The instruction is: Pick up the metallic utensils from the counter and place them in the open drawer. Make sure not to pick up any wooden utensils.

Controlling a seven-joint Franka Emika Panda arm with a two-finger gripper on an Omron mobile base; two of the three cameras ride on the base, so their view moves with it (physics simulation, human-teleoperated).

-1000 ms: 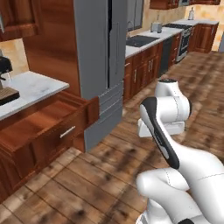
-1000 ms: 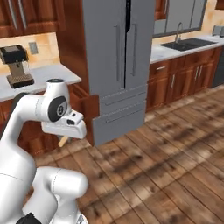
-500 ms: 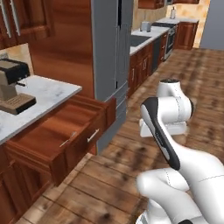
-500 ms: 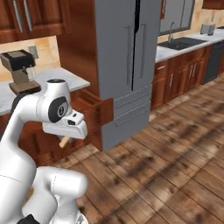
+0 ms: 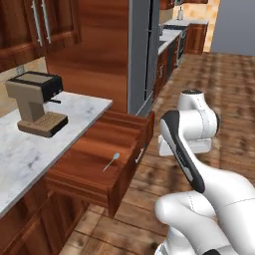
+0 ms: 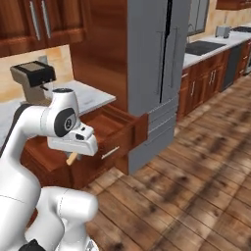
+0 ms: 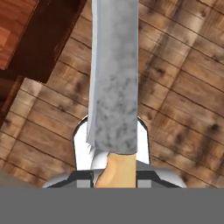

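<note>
A simulated kitchen of reddish-brown cabinets and plank floor (image 7: 183,87): the gripper (image 7: 114,173) is closed on the tan handle of a grey-bladed knife (image 7: 114,87), the blade running straight out from the fingers over the wooden floor. In the right base view the tan handle end pokes out beneath the hand, which hangs just in front of the open drawer (image 5: 107,159). To one side of the tool, the drawer stands pulled out from under a narrow marble top (image 5: 30,149) bearing a brown coffee machine (image 5: 36,102). On the drawer's flat bottom lies a slim silver utensil (image 5: 110,162), apart from the held knife. Beyond the drawer rises a tall grey refrigerator (image 6: 157,73), and farther along the wall a second counter run (image 6: 211,46) carries a sink and a toaster.
</note>
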